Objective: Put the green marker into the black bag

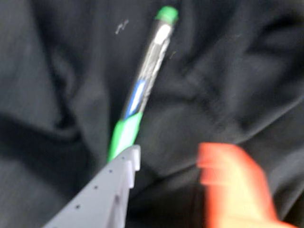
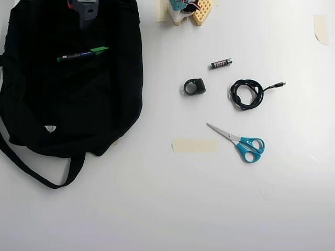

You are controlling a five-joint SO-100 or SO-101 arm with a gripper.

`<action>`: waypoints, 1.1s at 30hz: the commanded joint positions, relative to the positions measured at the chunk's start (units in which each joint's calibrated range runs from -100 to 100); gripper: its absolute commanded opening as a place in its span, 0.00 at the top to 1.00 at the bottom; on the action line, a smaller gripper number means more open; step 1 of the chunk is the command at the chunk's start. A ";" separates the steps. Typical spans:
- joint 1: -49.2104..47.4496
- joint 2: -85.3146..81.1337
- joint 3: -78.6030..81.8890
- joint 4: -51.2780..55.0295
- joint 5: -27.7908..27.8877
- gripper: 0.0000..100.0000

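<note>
White table [image 2: 167, 209]: green marker [image 2: 82, 54] on black bag [image 2: 68, 104], label unreadable.

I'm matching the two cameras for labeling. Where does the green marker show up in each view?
Wrist view: the green marker runs diagonally from upper centre down to the grey gripper finger, over black fabric.
Overhead view: the green marker lies nearly level at upper left, on the black bag.
Shared landmark: the black bag's fabric under the marker.

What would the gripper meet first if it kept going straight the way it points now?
Probably the green marker, lying just ahead of the gripper on the black bag; depth is unclear in the blurred wrist view.
</note>
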State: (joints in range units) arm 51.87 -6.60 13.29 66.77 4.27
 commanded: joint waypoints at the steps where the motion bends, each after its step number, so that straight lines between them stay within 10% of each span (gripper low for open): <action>1: -2.28 -2.86 -0.35 2.66 -0.29 0.93; 23: -49.11 -32.65 22.83 13.08 -0.29 0.98; 33: -56.21 -38.63 28.58 13.08 -0.29 0.98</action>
State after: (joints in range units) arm -3.67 -41.30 40.41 80.33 4.08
